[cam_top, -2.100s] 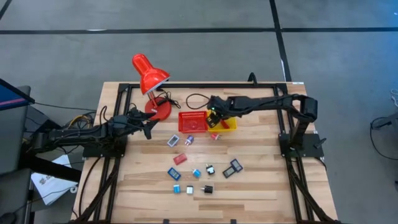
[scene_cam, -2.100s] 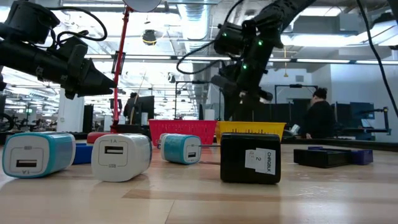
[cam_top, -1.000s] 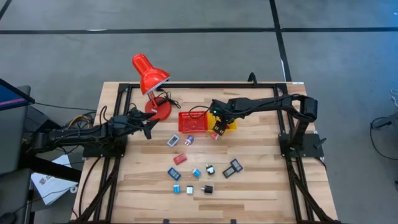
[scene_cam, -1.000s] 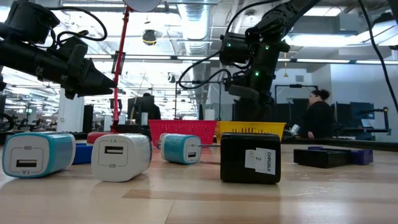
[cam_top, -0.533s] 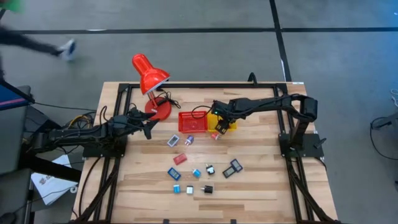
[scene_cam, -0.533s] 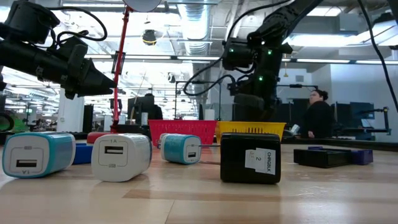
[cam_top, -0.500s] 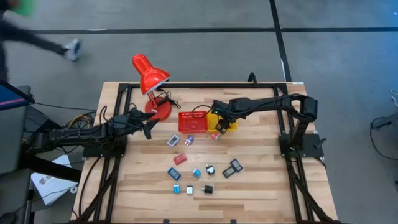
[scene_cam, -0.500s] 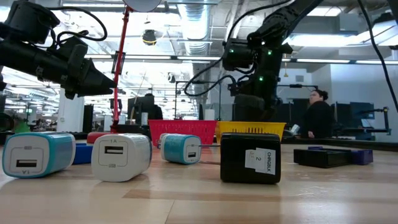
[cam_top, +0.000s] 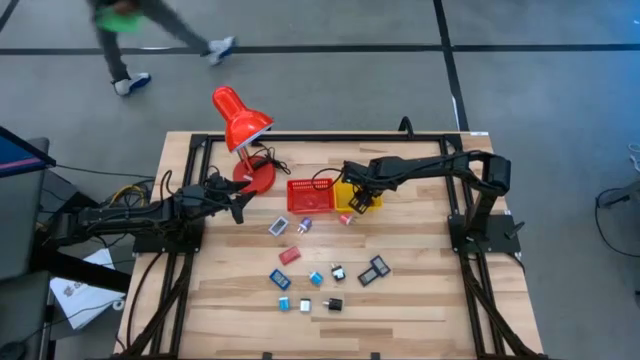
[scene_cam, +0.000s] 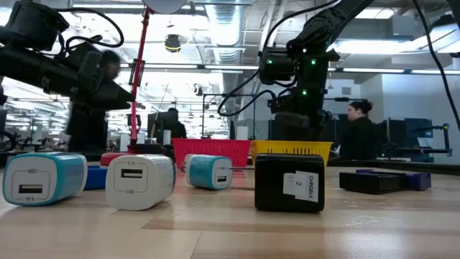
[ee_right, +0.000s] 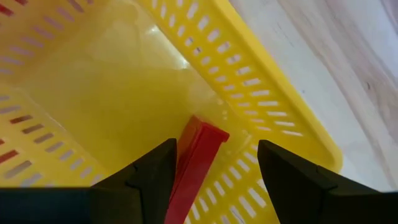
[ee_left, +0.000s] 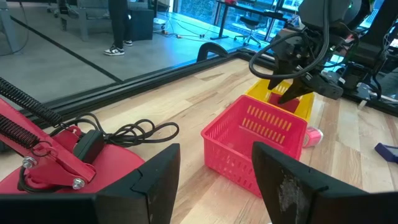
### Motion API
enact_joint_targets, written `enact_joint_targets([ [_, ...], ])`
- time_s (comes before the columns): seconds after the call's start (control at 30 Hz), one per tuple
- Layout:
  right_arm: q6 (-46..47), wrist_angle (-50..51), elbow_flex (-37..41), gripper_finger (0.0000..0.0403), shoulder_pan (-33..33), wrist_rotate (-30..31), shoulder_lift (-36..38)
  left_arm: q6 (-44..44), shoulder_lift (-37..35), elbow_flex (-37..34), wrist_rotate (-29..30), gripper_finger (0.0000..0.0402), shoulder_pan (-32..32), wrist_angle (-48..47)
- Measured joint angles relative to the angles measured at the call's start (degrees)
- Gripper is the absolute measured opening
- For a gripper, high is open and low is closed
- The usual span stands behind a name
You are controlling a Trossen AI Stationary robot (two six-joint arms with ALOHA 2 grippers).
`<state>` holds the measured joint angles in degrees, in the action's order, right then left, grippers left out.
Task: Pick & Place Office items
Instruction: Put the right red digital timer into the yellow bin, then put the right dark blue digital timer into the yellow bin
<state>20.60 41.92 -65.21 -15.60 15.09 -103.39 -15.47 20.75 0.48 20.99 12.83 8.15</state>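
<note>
My right gripper points steeply down into the yellow basket, its fingers apart. A flat red office item stands slanting on the basket floor between the fingers, close beside one finger. The red basket stands next to the yellow one, on its left. Several small office items lie on the table nearer the front; the low view shows them as chargers and a black block. My left gripper waits open and empty by the lamp base. My right gripper has the red item's lower part right against one finger, with a wide gap to the other finger. I cannot tell whether that finger touches it. The item's far end stops short of the basket's mesh wall.
A red desk lamp with its cord stands at the far left of the table. A pink item lies just in front of the yellow basket. A person walks on the floor beyond the far edge.
My right gripper has tipped further downward and rolled a little above the yellow basket, its finger gap unchanged. A person has walked along the floor beyond the table's far edge, from left toward the right.
</note>
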Motion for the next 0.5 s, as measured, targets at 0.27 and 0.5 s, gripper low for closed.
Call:
enact_joint_targets([
  [0.27,0.0,-0.4,0.0,0.0219,0.6,0.0,0.0,0.0,0.0,0.0,0.0,0.0195,0.0,0.0],
  [0.5,0.5,-0.4,-1.7,0.0219,1.0,0.0,0.0,0.0,0.0,0.0,0.0,0.0195,0.0,0.0],
])
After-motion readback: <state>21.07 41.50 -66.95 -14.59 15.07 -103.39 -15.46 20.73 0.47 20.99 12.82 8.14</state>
